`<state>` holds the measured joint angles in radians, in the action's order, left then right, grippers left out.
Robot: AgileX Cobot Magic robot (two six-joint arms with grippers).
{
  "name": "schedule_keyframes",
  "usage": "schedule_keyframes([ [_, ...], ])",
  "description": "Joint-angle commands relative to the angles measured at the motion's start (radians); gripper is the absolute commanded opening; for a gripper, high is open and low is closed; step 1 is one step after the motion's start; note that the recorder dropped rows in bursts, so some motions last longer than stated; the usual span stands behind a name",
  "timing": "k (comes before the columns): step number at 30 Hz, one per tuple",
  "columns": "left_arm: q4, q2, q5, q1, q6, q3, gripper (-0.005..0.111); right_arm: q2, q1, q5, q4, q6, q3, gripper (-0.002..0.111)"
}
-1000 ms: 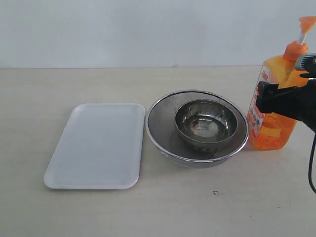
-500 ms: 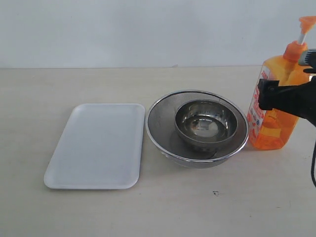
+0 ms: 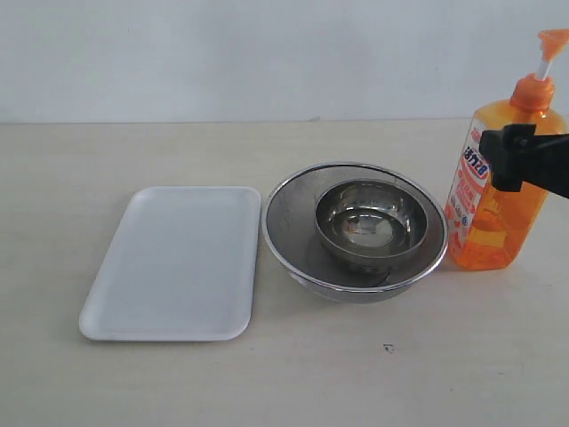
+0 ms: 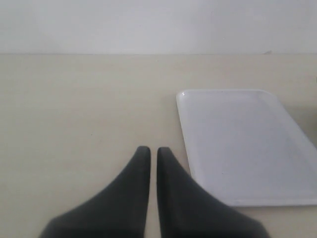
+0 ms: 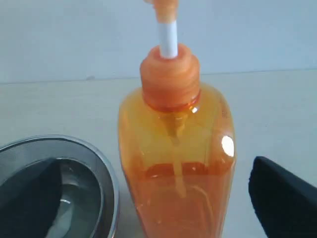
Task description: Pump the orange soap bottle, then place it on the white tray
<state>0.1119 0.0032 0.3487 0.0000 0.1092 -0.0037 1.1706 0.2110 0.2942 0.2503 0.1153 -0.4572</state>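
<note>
The orange soap bottle (image 3: pixel 489 233) stands upright on the table at the far right, beside the steel bowls, its pump head (image 3: pixel 553 40) up on the white stem. My right gripper (image 3: pixel 520 162) is at the bottle's shoulder height. In the right wrist view the bottle (image 5: pixel 171 124) stands between the wide-apart fingers of this gripper (image 5: pixel 153 171), which is open with a gap on each side. The white tray (image 3: pixel 173 262) lies flat at the left with nothing on it. My left gripper (image 4: pixel 149 149) is shut and holds nothing, low over bare table beside the tray (image 4: pixel 237 144).
Two nested round steel bowls (image 3: pixel 356 227) sit between tray and bottle, and the outer rim (image 5: pixel 101 163) is close to the bottle's side. A pale wall runs behind the table. The bottle stands near the right edge of the exterior view.
My right gripper has risen from the bottle's label height to its shoulder and drawn slightly right. Bottle, bowls and tray have not moved.
</note>
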Motion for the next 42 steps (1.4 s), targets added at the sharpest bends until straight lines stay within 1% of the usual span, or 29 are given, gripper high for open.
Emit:
schedule_keyframes([
  [1,0.005,-0.003,-0.008,0.002,-0.008,0.004,0.005,-0.132,-0.003,-0.149,0.001,-0.013,-0.005,0.065],
  [4,0.005,-0.003,-0.008,0.002,-0.008,0.004,0.005,-0.242,-0.003,-0.246,0.005,-0.013,-0.005,0.028],
  [6,0.005,-0.003,-0.008,0.002,-0.008,0.004,0.005,-0.313,-0.003,-0.266,0.004,-0.013,-0.005,0.000],
  [11,0.005,-0.003,-0.008,0.002,-0.008,0.004,0.005,-0.440,-0.003,-0.185,0.066,-0.039,-0.005,0.000],
  [15,0.005,-0.003,-0.008,0.002,-0.008,0.004,0.005,-0.440,-0.003,-0.216,0.080,-0.047,-0.005,0.000],
  [22,0.005,-0.003,-0.008,0.002,-0.008,0.004,0.005,-0.440,-0.003,-0.172,0.084,-0.058,-0.005,0.000],
  [28,0.005,-0.003,-0.008,0.002,-0.008,0.004,0.005,-0.397,-0.005,-0.187,0.084,-0.046,-0.060,0.000],
  [31,0.005,-0.003,-0.008,0.002,-0.008,0.004,0.005,-0.336,-0.027,-0.286,0.115,-0.054,-0.146,0.000],
  [34,0.005,-0.003,-0.008,0.002,-0.008,0.004,0.005,-0.283,-0.076,-0.448,0.133,-0.060,-0.250,0.000],
  [37,0.005,-0.003,-0.008,0.002,-0.008,0.004,0.005,-0.247,-0.138,-0.662,0.101,-0.062,-0.390,0.000],
  [39,0.005,-0.003,-0.008,0.002,-0.008,0.004,0.005,-0.238,-0.170,-0.767,0.072,-0.070,-0.485,0.000],
  [42,0.005,-0.003,-0.008,0.002,-0.008,0.004,0.005,-0.222,-0.208,-0.938,-0.026,-0.121,-0.633,0.000],
])
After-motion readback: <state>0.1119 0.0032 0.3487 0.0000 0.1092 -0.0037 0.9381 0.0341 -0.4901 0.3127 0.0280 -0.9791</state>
